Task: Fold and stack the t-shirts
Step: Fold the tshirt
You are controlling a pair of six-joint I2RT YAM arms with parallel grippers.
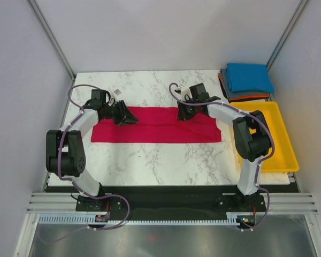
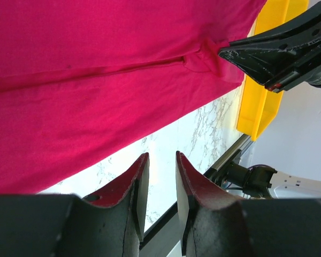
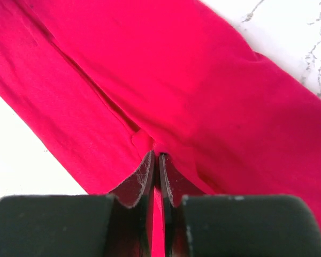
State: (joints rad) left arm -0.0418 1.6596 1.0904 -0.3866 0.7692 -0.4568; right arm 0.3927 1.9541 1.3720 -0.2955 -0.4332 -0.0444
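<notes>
1. Task item: the crimson t-shirt (image 1: 160, 131) lies flat on the marble tabletop (image 1: 150, 160). It is folded into a long band running left to right between the two arms.

2. Right pincer (image 1: 183, 114): I read it at the middle of the band's width, right of centre. In the right wrist view its fingers (image 3: 142, 179) are pressed together on a small raised pinch of the crimson cloth, beside a lengthwise fold line.

3. Left pincer (image 1: 127, 118): I read it above the middle of the band's width, left of centre. In the left wrist view its fingers (image 2: 136, 184) stand a narrow gap apart. Only bare marble shows through the gap, and no cloth is held.

4. Stack: at the far right corner, a bright blue folded tee (image 1: 250, 76) lies on top of a dark grey tee (image 1: 228, 90) and an orange tee (image 1: 255, 98).

5. A yellow plastic tray (image 1: 282, 140) sits just in front of the stack, along the right edge of the tabletop.
</notes>
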